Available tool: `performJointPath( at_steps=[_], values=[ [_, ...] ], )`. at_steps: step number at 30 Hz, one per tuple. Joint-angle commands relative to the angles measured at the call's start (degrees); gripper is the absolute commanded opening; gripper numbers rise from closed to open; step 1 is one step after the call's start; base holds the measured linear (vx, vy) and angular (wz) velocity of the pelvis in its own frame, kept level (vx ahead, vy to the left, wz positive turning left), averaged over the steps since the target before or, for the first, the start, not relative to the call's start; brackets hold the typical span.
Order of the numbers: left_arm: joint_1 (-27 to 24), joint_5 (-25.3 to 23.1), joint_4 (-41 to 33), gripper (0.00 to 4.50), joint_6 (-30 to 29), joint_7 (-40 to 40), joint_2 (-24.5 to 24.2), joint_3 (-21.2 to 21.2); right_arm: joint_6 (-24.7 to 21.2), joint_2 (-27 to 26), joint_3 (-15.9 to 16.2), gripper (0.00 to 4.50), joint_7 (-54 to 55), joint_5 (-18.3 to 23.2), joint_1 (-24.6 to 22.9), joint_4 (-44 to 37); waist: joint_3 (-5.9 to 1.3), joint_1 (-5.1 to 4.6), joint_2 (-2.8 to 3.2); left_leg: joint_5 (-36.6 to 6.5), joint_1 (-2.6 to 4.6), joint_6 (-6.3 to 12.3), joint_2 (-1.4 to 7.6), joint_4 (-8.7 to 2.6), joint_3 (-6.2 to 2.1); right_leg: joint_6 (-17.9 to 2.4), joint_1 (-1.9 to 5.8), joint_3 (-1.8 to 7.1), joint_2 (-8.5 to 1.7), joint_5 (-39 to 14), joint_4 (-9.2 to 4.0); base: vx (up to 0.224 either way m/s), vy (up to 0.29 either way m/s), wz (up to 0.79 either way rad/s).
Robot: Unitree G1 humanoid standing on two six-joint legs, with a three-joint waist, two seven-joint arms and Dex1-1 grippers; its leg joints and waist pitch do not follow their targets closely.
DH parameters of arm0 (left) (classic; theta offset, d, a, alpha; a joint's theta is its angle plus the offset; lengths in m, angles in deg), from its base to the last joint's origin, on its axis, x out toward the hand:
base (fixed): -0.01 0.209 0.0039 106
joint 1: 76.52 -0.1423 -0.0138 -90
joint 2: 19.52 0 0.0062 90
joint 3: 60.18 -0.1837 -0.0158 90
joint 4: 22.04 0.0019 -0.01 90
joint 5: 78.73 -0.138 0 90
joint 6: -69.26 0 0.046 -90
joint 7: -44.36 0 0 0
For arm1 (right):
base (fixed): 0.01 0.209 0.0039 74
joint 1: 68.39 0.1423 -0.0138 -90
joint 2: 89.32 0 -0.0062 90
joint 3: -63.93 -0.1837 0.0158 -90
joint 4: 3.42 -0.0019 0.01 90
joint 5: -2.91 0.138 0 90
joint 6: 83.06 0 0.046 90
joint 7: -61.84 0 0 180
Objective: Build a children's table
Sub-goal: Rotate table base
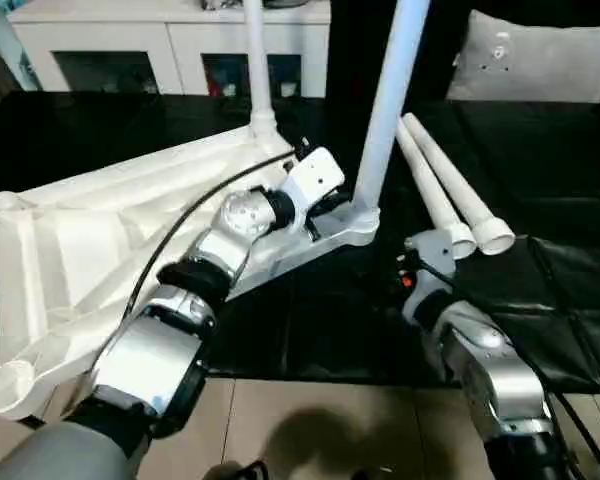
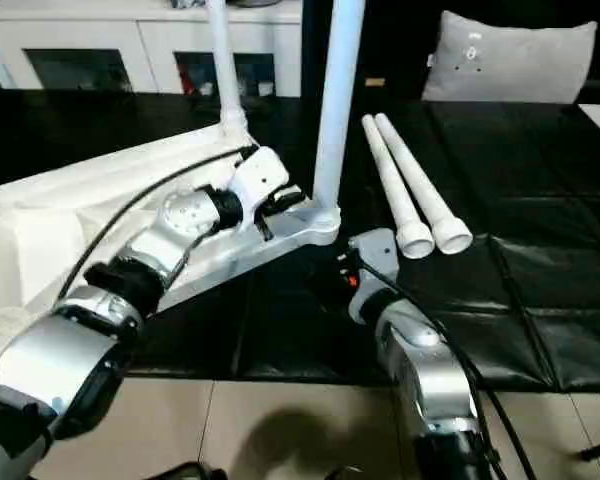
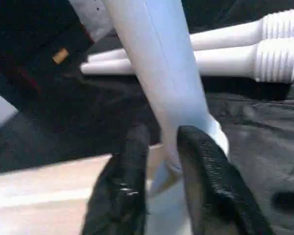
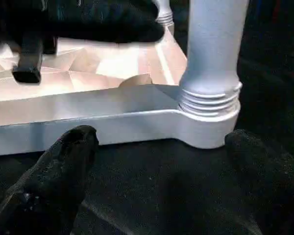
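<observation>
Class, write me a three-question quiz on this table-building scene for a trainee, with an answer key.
1. How many legs stand upright in the tabletop?
2. True or false: the two loose legs lie side by side on the black surface.
3. Which gripper has its fingers spread wide: (a) left gripper or (b) right gripper?

Key
1. Two: the near leg and the far leg, each in a corner socket.
2. True.
3. (b). In the right wrist view its fingers stand far apart, facing the near leg's socket. The left gripper's fingers show only a narrow gap, beside that leg's base.
</observation>
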Motion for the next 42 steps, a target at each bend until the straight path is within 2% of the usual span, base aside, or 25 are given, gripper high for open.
performJointPath(
  at_steps=[1, 2, 4, 6, 7, 8, 9, 10, 11, 12, 14, 15, 16, 18, 19, 20, 22, 23, 27, 30, 32, 34, 36, 41, 42],
  values=[
    [-1.5, 2.5, -1.8, 1.56, -1.1, 0.1, -0.9, 2.8, -0.5, 0.2, -0.1, 4.50, -0.1, 1.0, -0.8, -3.2, -4.52, 0.18, -0.19, -8.3, 0.11, 3.49, 1.41, -3.67, -0.67, -10.7, 4.30, 2.40, -3.64, -9.0, -4.41, 0.000, 0.000, 0.00],
    [-2.0, 3.0, -2.3, 1.84, -0.7, 0.7, -1.1, 3.5, -0.4, 0.3, -0.1, 4.50, -0.3, 1.3, -1.0, -4.1, -4.56, 0.17, -0.16, -8.6, 0.25, 3.50, 1.36, -3.66, -0.61, -10.7, 4.13, 2.40, -3.58, -9.6, -4.50, 0.000, 0.000, 0.00],
    [-3.8, 3.7, -5.0, 1.87, -1.2, 1.5, -1.7, 4.4, -0.9, 0.6, 0.3, 4.50, 0.0, 1.0, -1.5, -5.6, -4.52, 0.21, -0.09, -8.8, 0.35, 3.31, 1.60, -3.77, -0.70, -11.0, 4.09, 2.41, -3.59, -9.8, -4.42, 0.000, 0.000, 0.00],
    [-9.0, 4.7, -13.5, 2.18, -4.3, 0.2, -3.3, 4.6, -4.1, 1.6, 1.4, 4.50, -0.8, 1.0, -2.3, -8.1, -4.39, 0.08, -0.02, -9.0, 0.14, 3.24, 1.86, -4.07, -0.83, -11.2, 4.11, 2.42, -3.55, -9.7, -4.23, 0.000, 0.000, 0.00],
    [-11.2, 5.2, -17.2, 2.27, -5.9, -0.7, -3.9, 4.5, -5.0, 2.1, 1.9, 4.50, -1.0, 0.9, -2.7, -8.9, -4.37, 0.00, -0.37, -9.5, 0.45, 3.14, 1.91, -4.03, -0.66, -11.2, 3.81, 2.44, -3.44, -9.9, -4.27, 0.000, 0.000, 0.00],
    [-14.9, 5.9, -23.6, 2.27, -8.8, -2.4, -5.0, 4.3, -5.7, 2.7, 2.4, 4.50, -1.2, 0.4, -3.3, -9.7, -4.24, 0.03, -0.64, -9.2, 0.13, 3.05, 2.37, -4.35, -0.93, -11.8, 4.34, 2.54, -3.93, -10.1, -3.75, 0.000, 0.000, 0.00],
    [-17.9, 6.6, -29.0, 2.27, -11.2, -4.4, -6.0, 3.8, -5.5, 3.0, 2.6, 4.50, -1.3, 0.2, -3.8, -9.9, -4.23, -0.10, -0.37, -9.9, 0.59, 3.24, 2.06, -4.02, -0.38, -11.3, 3.32, 2.65, -3.53, -11.6, -4.43, 0.000, 0.000, 0.00],
    [-21.4, 7.1, -34.9, 2.27, -14.0, -6.6, -7.3, 3.0, -5.4, 3.3, 2.7, 4.50, -1.3, 0.0, -4.4, -10.2, -4.24, -0.04, -0.85, -10.1, 0.72, 2.72, 2.59, -4.26, -0.61, -11.7, 3.61, 2.80, -4.05, -11.5, -4.01, 0.000, 0.000, 0.00],
    [-23.9, 6.6, -39.1, 2.27, -16.1, -7.8, -8.6, 2.1, -5.5, 3.6, 2.7, 4.50, -1.2, -0.2, -4.9, -10.4, -3.83, -0.20, -0.44, -10.6, 0.21, 2.71, 2.22, -4.44, -0.38, -10.6, 3.33, 2.76, -3.59, -14.2, -4.51, 0.000, 0.000, 0.00],
    [-23.9, 6.6, -39.1, 2.27, -16.1, -7.8, -8.6, 2.1, -5.5, 3.6, 2.7, 4.50, -1.2, -0.2, -4.9, -10.4, -3.93, -0.16, -0.34, -11.7, 0.65, 2.14, 2.28, -4.41, -0.46, -10.0, 3.07, 2.87, -3.68, -15.8, -4.59, 0.000, 0.000, 0.00],
    [-27.1, 6.3, -44.4, 2.27, -19.9, -9.6, -10.4, 0.8, -5.9, 4.0, 2.8, 4.50, -1.4, 0.0, -5.7, -11.1, -3.63, 0.00, -0.35, -13.5, 0.69, 1.21, 2.45, -4.83, -0.64, -8.6, 2.96, 2.91, -3.73, -18.7, -4.80, 0.000, 0.000, 0.00],
    [-28.4, 6.7, -46.3, 2.27, -21.3, -10.5, -11.0, 0.3, -6.2, 4.1, 2.9, 4.50, -1.7, 0.4, -6.1, -11.6, -3.35, -0.08, -0.27, -15.0, 0.86, 0.60, 2.36, -4.95, -0.55, -7.9, 2.56, 2.92, -3.44, -20.3, -5.07, 0.000, 0.000, 0.00],
    [-29.3, 7.2, -48.0, 2.27, -22.4, -11.0, -11.5, -0.1, -6.6, 4.4, 3.1, 4.50, -1.8, 0.5, -6.3, -12.1, -3.33, -0.10, -0.29, -15.5, 0.80, 0.39, 2.30, -5.06, -0.68, -7.6, 2.69, 2.87, -3.51, -20.8, -5.13, 0.000, 0.000, 0.00],
    [-35.5, 11.5, -58.9, 2.27, -32.8, -16.0, -16.5, -4.3, -8.0, 5.9, 4.2, 4.50, -3.5, 1.0, -7.9, -14.7, -3.11, -0.02, -0.01, -16.5, 0.65, -0.29, 2.46, -5.39, -1.00, -7.1, 2.81, 3.08, -3.78, -21.4, -4.91, 0.000, 0.000, 0.00],
    [-35.5, 11.5, -58.9, 2.27, -32.8, -16.0, -16.5, -4.3, -8.0, 5.9, 4.2, 4.50, -3.5, 1.0, -7.9, -14.7, -2.98, -0.41, -0.26, -16.8, 0.43, -0.15, 2.28, -5.52, -0.85, -6.7, 2.78, 3.11, -3.47, -21.9, -4.99, 0.000, 0.000, 0.00],
    [-37.2, 11.4, -61.9, 2.27, -36.1, -17.2, -18.3, -5.7, -8.6, 6.9, 4.9, 4.50, -4.4, 1.0, -8.4, -15.6, -2.94, -0.48, -0.05, -17.2, 0.69, -0.06, 2.10, -5.36, -0.64, -6.5, 2.43, 3.13, -3.32, -22.7, -5.26, 0.000, 0.000, 0.00],
    [-37.8, 8.7, -62.5, 2.27, -38.1, -17.1, -19.3, -6.5, -9.2, 7.7, 5.7, 4.50, -5.1, 1.0, -8.7, -16.4, -3.16, -0.71, -0.07, -15.4, 0.52, -0.03, 2.09, -5.26, -0.72, -6.5, 2.81, 3.25, -3.24, -20.4, -5.08, 0.000, 0.000, 0.00],
    [-36.7, 6.4, -61.2, 2.27, -40.5, -15.0, -18.1, -5.6, -9.7, 8.1, 6.2, 4.50, -5.5, 1.2, -8.9, -16.9, -3.04, -0.84, 0.14, -15.3, 0.54, 0.07, 1.88, -5.15, -0.61, -6.2, 2.64, 3.19, -3.12, -20.5, -5.18, 0.000, 0.000, 0.00],
    [-34.2, 4.7, -58.9, 2.27, -45.1, -13.1, -16.6, -4.7, -10.2, 8.2, 6.9, 4.50, -5.6, 1.1, -9.4, -17.4, -2.96, -0.96, 0.08, -16.2, 0.84, -0.18, 1.65, -5.04, -0.74, -5.3, 2.56, 3.00, -3.17, -24.1, -5.89, 0.000, 0.000, 0.00],
    [-32.6, 3.3, -56.4, 2.27, -46.5, -11.6, -15.8, -4.7, -10.4, 8.2, 7.0, 4.50, -5.5, 1.1, -9.6, -17.7, -3.01, -1.40, 0.12, -16.2, 0.58, -0.13, 1.64, -5.12, -0.93, -5.4, 2.75, 2.90, -3.14, -23.1, -5.77, 0.000, 0.000, 0.00],
    [-31.1, 3.5, -55.1, 2.27, -48.2, -9.1, -15.8, -5.0, -11.0, 8.4, 7.1, 4.50, -5.3, 1.4, -9.8, -18.3, -3.17, -1.51, 0.50, -15.1, 0.49, -0.03, 1.58, -4.98, -0.95, -5.9, 2.89, 2.94, -3.09, -20.2, -5.52, 0.000, 0.000, 0.00],
    [-30.1, 4.5, -55.4, 2.27, -50.3, -7.4, -15.7, -5.0, -11.7, 8.9, 7.3, 4.50, -5.9, 2.0, -10.1, -19.3, -3.37, -1.49, 0.32, -13.5, 0.34, 0.18, 1.64, -4.92, -0.98, -7.1, 3.16, 2.95, -3.08, -16.6, -5.05, 0.000, 0.000, 0.00],
    [-28.5, 4.0, -53.7, 2.27, -50.9, -6.7, -14.6, -4.1, -12.7, 10.1, 8.0, 4.50, -8.5, 4.1, -10.9, -21.2, -3.18, -1.48, 0.65, -13.8, 0.37, 0.64, 1.58, -4.82, -0.85, -8.4, 3.15, 2.91, -3.04, -15.5, -5.13, 0.000, 0.000, 0.00],
    [-26.2, 2.5, -49.4, 2.27, -49.1, -6.0, -13.8, -3.8, -15.8, 12.6, 9.6, 4.50, -13.0, 7.6, -12.3, -24.4, -2.75, -1.43, 0.36, -16.0, 0.37, 1.29, 1.45, -4.93, -0.93, -6.0, 3.21, 2.79, -3.12, -22.2, -6.03, 0.000, 0.000, 0.00],
    [-24.8, 1.8, -46.9, 2.27, -47.5, -5.3, -13.4, -3.9, -16.8, 13.7, 10.1, 4.50, -14.2, 8.1, -12.6, -25.4, -2.55, -1.46, 0.52, -16.4, 0.29, 1.28, 1.41, -5.03, -1.02, -5.2, 3.07, 2.69, -3.17, -24.3, -6.31, 0.000, 0.000, 0.00]
  ],
)
